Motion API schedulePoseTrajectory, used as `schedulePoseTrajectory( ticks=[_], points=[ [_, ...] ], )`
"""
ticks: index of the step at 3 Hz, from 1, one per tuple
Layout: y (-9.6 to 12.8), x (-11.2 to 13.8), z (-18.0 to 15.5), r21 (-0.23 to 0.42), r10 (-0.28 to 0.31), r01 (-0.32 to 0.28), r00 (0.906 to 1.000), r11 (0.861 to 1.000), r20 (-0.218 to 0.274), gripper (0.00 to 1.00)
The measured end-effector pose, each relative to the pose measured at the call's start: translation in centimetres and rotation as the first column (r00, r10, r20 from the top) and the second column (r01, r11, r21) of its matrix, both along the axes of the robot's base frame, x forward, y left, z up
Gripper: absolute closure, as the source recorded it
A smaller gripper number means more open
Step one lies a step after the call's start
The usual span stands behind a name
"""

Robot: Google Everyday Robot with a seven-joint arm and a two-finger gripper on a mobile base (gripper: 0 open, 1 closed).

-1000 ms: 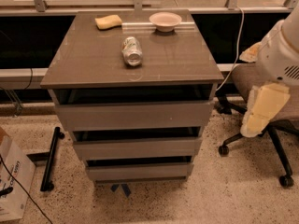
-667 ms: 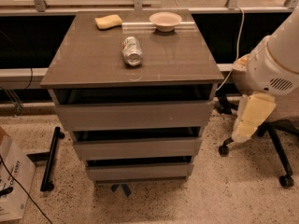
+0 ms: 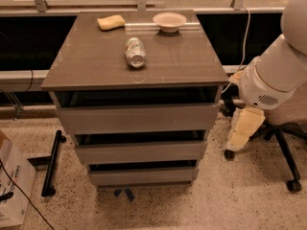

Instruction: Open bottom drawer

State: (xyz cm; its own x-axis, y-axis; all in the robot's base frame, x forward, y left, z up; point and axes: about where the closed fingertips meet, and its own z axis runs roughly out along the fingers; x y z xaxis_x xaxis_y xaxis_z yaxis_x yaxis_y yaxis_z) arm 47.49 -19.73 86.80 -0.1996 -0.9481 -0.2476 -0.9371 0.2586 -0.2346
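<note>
Leftward and a little lower than a second ago, the cream-coloured gripper (image 3: 244,128) is now hanging just off the right side of the cabinet (image 3: 96,66), with the white arm (image 3: 278,71) leaning in behind it from the right edge of the view. It is pointing down towards the speckled floor (image 3: 230,200), and from this angle I cannot tell whether it is parted or closed. It is holding nothing that is showing.

At the foot of the cabinet, the bottom drawer (image 3: 143,176) is sitting under the middle drawer (image 3: 140,152) and the top drawer (image 3: 139,119). A dark gap is running along above its front. This drawer is lying below and to the left of the gripper, clearly apart from it, and nothing is touching its front.

On the cabinet top, a can (image 3: 135,52) is lying on its side near the middle, while a sponge (image 3: 111,22) and a bowl (image 3: 169,21) are resting along the back edge. An office chair (image 3: 288,143) is standing behind the gripper, and a cardboard box (image 3: 12,186) is sitting at the lower left.
</note>
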Motion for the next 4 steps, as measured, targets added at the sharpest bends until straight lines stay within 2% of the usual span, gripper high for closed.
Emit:
schedulePoseTrajectory(
  ticks=[1, 2, 3, 4],
  points=[
    [2.1, 0.0, -1.7, 0.030, 0.018, -0.018, 0.9998, 0.999, -0.011, 0.00],
    [6.2, -0.3, -5.3, 0.071, 0.069, -0.067, 0.9975, 0.995, -0.017, 0.00],
    [9.4, -0.3, -9.6, 0.109, 0.070, -0.067, 0.9974, 0.992, -0.017, 0.00],
    [9.7, 0.1, -9.7, 0.116, 0.065, -0.065, 0.9979, 0.991, 0.006, 0.00]
  ],
)
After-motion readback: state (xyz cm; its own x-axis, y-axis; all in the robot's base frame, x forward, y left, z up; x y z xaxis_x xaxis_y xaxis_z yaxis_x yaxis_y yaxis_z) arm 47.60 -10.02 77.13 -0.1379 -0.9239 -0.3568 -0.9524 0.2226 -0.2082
